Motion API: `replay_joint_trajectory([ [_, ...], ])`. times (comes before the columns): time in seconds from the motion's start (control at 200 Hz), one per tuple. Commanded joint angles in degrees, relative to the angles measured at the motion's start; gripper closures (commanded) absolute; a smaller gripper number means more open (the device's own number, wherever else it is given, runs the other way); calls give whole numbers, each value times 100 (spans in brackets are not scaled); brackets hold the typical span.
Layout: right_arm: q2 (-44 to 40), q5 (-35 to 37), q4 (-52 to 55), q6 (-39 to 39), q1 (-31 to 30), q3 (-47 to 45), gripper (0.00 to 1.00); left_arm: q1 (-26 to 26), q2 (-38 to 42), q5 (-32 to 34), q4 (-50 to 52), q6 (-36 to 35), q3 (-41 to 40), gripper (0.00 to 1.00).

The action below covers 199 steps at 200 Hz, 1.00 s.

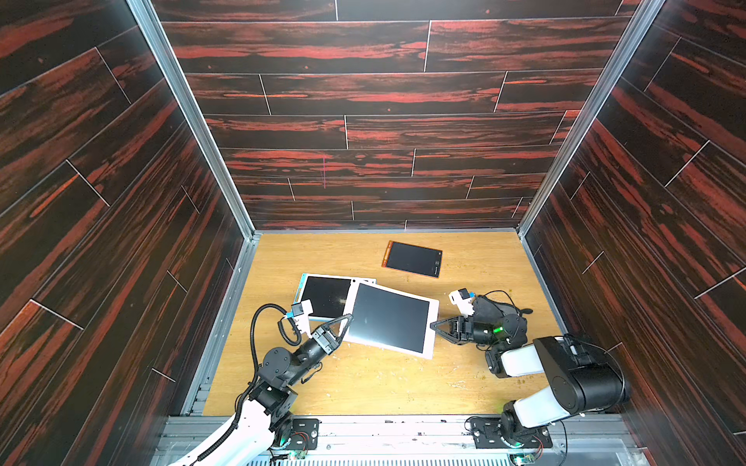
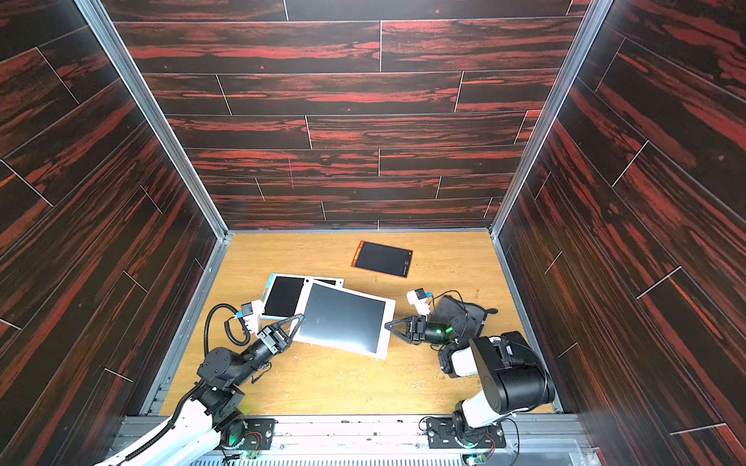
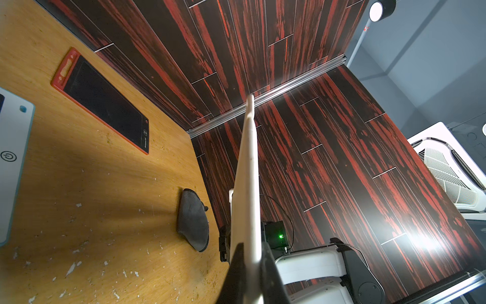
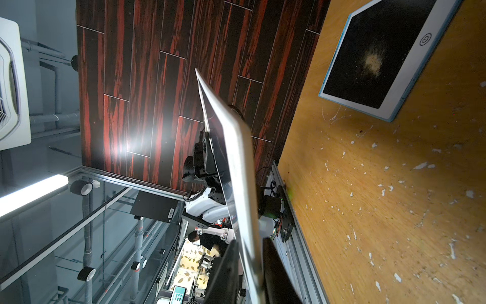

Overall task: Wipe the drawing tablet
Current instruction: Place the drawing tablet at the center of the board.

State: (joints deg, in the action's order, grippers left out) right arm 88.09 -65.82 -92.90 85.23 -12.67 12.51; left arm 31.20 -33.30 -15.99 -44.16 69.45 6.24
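Dark plank walls enclose the wooden tabletop; above it the white-framed drawing tablet hangs tilted, clenched by the left gripper. The right gripper straddles the opposite edge, grip unclear; wiping next likely needs the dark grey cloth.

2 top views, high, facing down, sharing whole table, wrist views close, low

Bright overhead light; glare blooms on wall panels in wrist views; close tablet edge blurred.
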Motion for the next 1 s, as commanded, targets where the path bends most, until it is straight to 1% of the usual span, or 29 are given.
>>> replay_joint_trajectory([
  [0.0,-106,-105,-52,27,-38,-56,79,6,78,-10,-261,-116,264,100],
  [0.15,-108,-123,-52,22,-47,-48,79,2,51,-10,-262,-130,290,100],
  [0.17,-108,-124,-52,27,-47,-45,76,7,46,-11,-263,-131,299,100],
  [0.235,-108,-151,-52,12,-71,-52,73,1,38,-10,-260,-134,308,100],
  [0.536,-49,-190,-52,-40,-115,-67,74,3,-14,-27,-260,-134,369,100],
  [0.621,-8,-202,-52,-75,-121,-105,77,2,-15,-29,-255,-129,374,100],
  [0.726,61,-203,-52,-119,-114,-161,83,2,-1,-28,-241,-142,378,100],
  [0.922,70,-189,-52,-148,-128,-202,89,0,7,-31,-216,-141,369,100],
  [0.992,76,-179,-52,-140,-129,-194,94,2,11,-28,-213,-142,369,100],
])
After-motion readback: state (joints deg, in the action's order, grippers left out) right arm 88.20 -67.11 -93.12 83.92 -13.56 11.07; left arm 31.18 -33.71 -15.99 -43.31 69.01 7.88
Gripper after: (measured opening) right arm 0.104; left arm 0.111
